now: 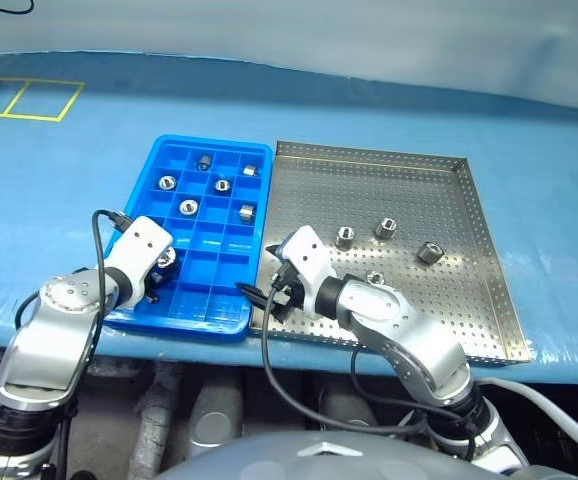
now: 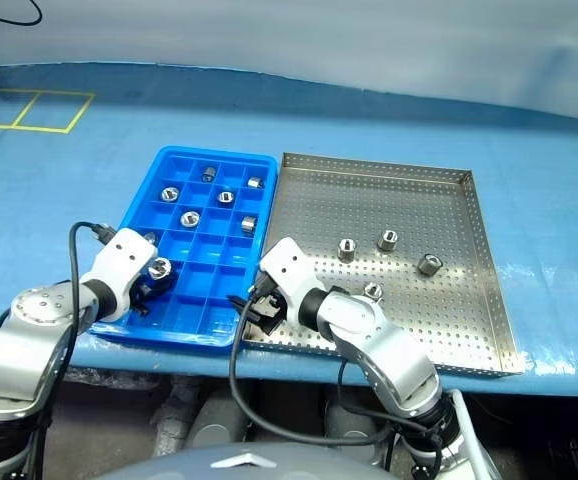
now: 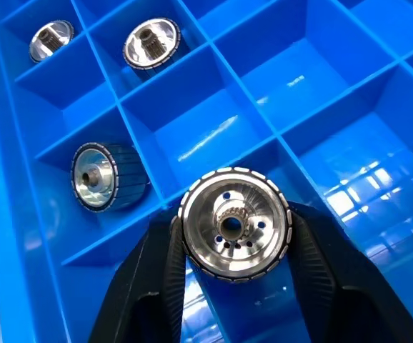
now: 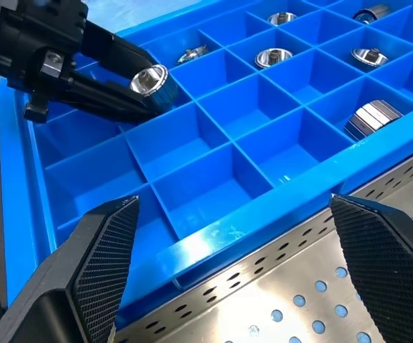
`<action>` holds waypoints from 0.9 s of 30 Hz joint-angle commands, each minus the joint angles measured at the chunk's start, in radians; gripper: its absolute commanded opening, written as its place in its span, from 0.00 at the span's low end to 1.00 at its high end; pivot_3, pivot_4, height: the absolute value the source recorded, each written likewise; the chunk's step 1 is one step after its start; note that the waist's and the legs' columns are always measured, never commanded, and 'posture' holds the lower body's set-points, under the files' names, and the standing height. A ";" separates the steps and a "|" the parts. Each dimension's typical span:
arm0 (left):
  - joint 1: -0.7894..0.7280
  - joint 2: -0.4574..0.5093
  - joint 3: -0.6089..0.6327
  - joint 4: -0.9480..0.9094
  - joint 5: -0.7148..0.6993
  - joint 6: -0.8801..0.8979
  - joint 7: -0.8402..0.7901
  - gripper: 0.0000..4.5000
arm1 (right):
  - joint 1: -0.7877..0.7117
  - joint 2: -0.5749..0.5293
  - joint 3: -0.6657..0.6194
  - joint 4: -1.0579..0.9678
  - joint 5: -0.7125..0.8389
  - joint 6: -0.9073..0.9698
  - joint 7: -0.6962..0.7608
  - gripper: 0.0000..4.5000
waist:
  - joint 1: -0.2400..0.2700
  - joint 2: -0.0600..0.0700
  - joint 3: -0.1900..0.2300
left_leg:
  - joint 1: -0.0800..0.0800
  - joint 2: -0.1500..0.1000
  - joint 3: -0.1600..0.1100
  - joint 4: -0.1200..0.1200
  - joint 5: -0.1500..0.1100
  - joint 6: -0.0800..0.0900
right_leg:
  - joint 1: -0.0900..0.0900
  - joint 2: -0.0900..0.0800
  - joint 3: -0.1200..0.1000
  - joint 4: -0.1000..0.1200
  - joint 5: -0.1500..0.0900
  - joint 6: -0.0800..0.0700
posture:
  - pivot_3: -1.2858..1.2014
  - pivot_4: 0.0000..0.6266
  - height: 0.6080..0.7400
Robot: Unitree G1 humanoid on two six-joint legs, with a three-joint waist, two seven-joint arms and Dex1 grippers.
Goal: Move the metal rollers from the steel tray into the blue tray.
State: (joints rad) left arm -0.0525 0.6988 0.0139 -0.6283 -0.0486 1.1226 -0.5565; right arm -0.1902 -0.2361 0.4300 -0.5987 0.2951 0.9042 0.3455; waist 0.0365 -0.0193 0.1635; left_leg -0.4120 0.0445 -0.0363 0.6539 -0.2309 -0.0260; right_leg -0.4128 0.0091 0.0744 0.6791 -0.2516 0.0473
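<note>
On the blue-covered tabletop [image 1: 89, 150], my steel tray [image 1: 449, 300] sits touching the blue tray [image 1: 159, 160] on its right, four rollers [image 1: 385, 228] loose on it. My right jaws [image 1: 269, 297] gape empty at the blue tray's near right corner; my left jaws [image 3: 235, 286] clamp one roller [image 3: 235, 223] above its near-left compartments.

Head stereo pair looking down, wrist cameras close, sharing blue tray [image 1: 204, 205]
</note>
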 commanded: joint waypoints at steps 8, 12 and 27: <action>-0.013 0.037 -0.043 0.023 -0.020 -0.017 0.005 0.40 | 0.011 0.002 -0.017 -0.052 -0.003 -0.016 -0.019 1.00 | -0.004 0.000 0.000 | 0.000 0.000 0.000 0.000 0.000 0.000 | 0.000 0.000 0.000 0.000 0.000 0.000 | 0.57 0.24 1.00; -0.020 0.057 -0.045 0.016 -0.035 -0.012 -0.009 0.60 | 0.015 0.005 -0.018 -0.053 -0.006 -0.018 -0.027 1.00 | -0.005 0.001 0.000 | 0.000 0.000 0.000 0.000 0.000 0.000 | 0.000 0.000 0.000 0.000 -0.001 -0.001 | 0.57 0.24 1.00; -0.318 -0.166 -0.050 0.179 -0.179 -0.512 -0.132 1.00 | 0.109 -0.042 -0.145 -0.150 -0.015 -0.033 -0.066 1.00 | 0.001 0.000 -0.001 | -0.004 -0.003 -0.002 0.004 0.000 -0.001 | 0.003 -0.003 -0.001 -0.005 0.000 0.000 | 0.54 0.24 1.00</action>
State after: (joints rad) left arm -0.3568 0.5437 -0.0137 -0.4789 -0.2009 0.6756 -0.6484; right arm -0.0886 -0.2718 0.3283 -0.6998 0.2810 0.8814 0.2885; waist 0.0371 -0.0190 0.1625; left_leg -0.4146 0.0411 -0.0368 0.6578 -0.2304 -0.0268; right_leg -0.4095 0.0060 0.0744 0.6747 -0.2516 0.0470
